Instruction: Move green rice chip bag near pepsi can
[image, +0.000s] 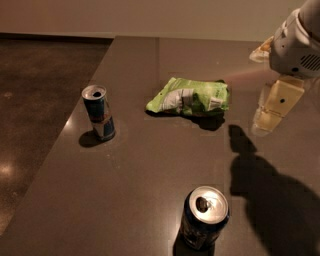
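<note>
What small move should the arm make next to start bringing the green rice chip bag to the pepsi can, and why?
Probably move the gripper left and down toward the green rice chip bag. The gripper hangs to the bag's right, apart from it. The bag lies flat on the table, well away from the pepsi can near the front edge.

**Tally by kind**

The surface carries three things: two soda cans and one snack bag. The cans are one slim blue-and-silver can at 9 o'clock and one pepsi can at 5 o'clock. The one green rice chip bag lies at 1 o'clock. One claw hangs at 3 o'clock.
</note>
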